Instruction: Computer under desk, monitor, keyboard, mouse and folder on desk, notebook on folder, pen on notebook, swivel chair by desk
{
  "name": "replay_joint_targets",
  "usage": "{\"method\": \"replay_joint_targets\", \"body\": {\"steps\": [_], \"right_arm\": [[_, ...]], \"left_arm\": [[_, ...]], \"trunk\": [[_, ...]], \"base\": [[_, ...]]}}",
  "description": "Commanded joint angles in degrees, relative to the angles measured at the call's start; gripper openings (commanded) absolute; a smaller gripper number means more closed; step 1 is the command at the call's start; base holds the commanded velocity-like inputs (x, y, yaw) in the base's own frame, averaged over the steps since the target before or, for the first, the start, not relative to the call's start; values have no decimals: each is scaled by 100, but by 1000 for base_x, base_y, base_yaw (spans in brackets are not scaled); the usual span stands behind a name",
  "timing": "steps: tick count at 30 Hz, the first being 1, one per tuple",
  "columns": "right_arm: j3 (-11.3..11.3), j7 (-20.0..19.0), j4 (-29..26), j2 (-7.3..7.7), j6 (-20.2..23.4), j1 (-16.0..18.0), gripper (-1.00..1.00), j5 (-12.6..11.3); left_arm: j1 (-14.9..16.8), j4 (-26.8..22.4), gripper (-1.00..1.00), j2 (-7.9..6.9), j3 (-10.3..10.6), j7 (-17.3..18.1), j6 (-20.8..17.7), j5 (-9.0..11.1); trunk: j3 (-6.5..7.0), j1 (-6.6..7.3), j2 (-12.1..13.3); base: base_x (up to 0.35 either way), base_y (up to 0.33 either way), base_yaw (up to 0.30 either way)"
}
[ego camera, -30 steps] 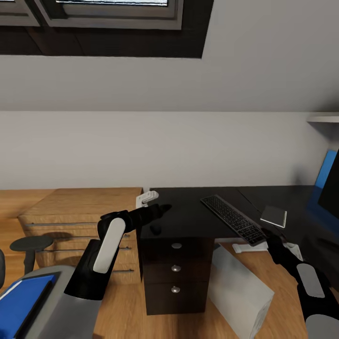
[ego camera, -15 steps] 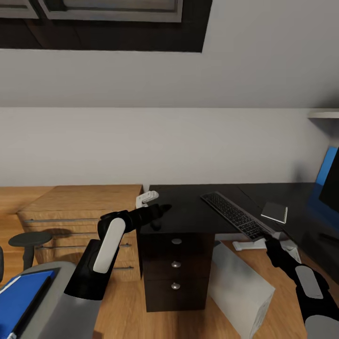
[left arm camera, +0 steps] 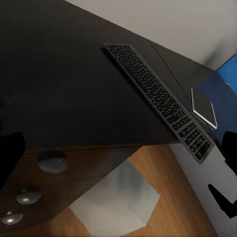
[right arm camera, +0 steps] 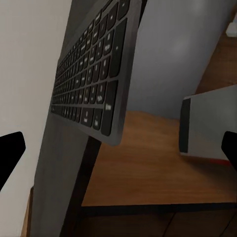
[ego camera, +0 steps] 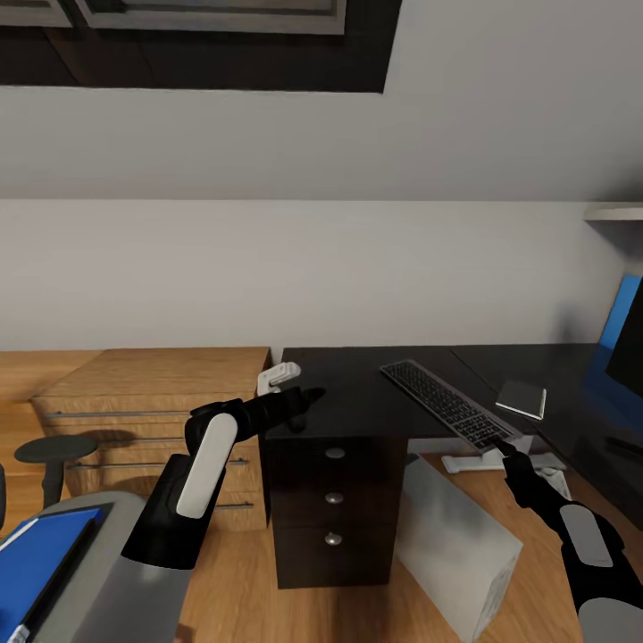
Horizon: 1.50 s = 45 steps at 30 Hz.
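The black keyboard (ego camera: pixel 442 406) lies slanted on the black desk (ego camera: pixel 357 384), its near end jutting past the desk's edge. My right gripper (ego camera: pixel 505 446) is open just below that end, and the keyboard's corner (right arm camera: pixel 106 131) sits between the spread fingers. My left gripper (ego camera: pixel 302 402) hovers open over the desk's left front corner. A small dark lump (ego camera: pixel 295 425) lies under it; I cannot tell whether it is the mouse. The notebook (ego camera: pixel 522 399) rests right of the keyboard and the monitor (ego camera: pixel 628 357) is at the right edge. The blue folder (ego camera: pixel 36 567) lies on the swivel chair (ego camera: pixel 107 572). The grey computer (ego camera: pixel 455 536) leans beside the drawers. The pen is out of view.
A wooden chest (ego camera: pixel 152 402) with bar handles stands left of the desk, with a small white object (ego camera: pixel 279 375) between them. The swivel chair's dark round armrest (ego camera: pixel 58 449) is further left. White items (ego camera: pixel 482 463) lie on the floor under the keyboard. A shelf (ego camera: pixel 616 214) hangs at upper right.
The head camera has tilted down slightly. My right gripper has lowered and drawn back slightly at the keyboard's overhanging end. The left arm has stayed put.
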<state>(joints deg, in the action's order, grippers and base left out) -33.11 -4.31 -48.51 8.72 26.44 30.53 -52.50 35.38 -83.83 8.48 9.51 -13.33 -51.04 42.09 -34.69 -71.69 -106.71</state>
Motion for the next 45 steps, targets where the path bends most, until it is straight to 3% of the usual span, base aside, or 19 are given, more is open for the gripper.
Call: {"method": "replay_joint_targets", "body": {"steps": [1,9,14,45], "right_arm": [[-20,-17,-1,-2,36,5,100,-6],[-25,-1,-1,-1,17,5,100,-3],[-21,202,8,-1,-121,5,100,3],[-20,229,341,8,-237,14,100,11]], "left_arm": [[4,3,100,-1,0,-56,-12,62],[4,83,100,-4,-1,-59,-9,61],[4,94,100,-4,-1,-56,-7,61],[4,121,100,-12,-2,-65,-11,53]], "trunk": [[-6,1,-3],[-6,1,-3],[-6,1,-3],[-6,1,-3]], "base": [[72,0,0],[116,0,0],[100,-9,0],[52,-6,0]]}}
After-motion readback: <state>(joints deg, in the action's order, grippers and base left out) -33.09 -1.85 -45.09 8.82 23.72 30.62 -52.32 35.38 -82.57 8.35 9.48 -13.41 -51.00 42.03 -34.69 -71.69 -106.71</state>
